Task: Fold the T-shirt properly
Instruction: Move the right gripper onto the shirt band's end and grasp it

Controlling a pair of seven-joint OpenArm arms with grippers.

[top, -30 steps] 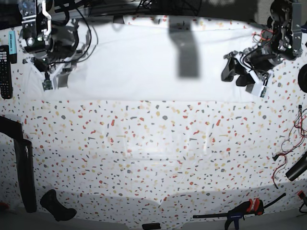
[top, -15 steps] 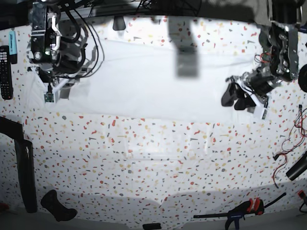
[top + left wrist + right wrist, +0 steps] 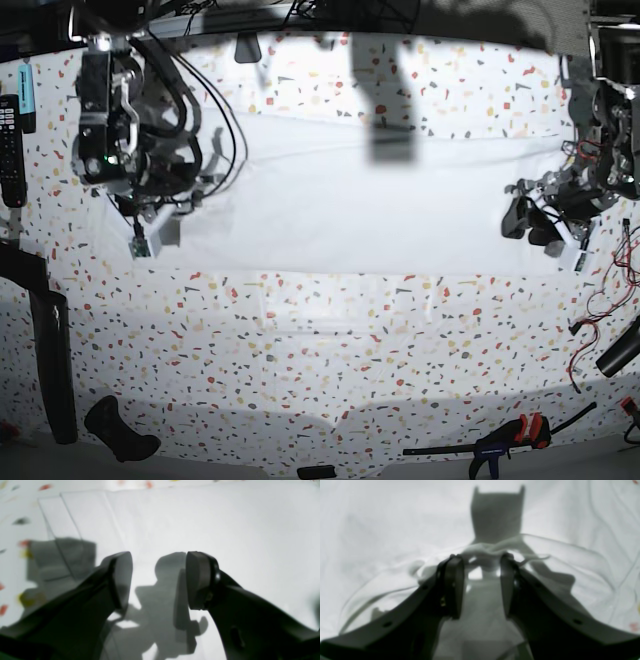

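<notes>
Large plain white wrinkly T-shirt [image 3: 340, 190] along table's far edge, left gripper [image 3: 158, 580] jaws spread above flat cloth, right gripper [image 3: 482, 585] jaws spread astride a bunched fold, seen only from its wrist.

remote [image 3: 10, 150] | black clamp [image 3: 505, 440] | speckled table [image 3: 320, 340]

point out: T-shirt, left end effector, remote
T-shirt [image 3: 330, 195], base view, flat middle of the cloth.
Left end effector [image 3: 158, 580], left wrist view, gap between open fingertips.
Remote [image 3: 10, 150], base view, its keypad.

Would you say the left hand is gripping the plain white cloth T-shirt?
No, the left hand is open, and only shadowed white cloth T-shirt shows between its fingers.
</notes>
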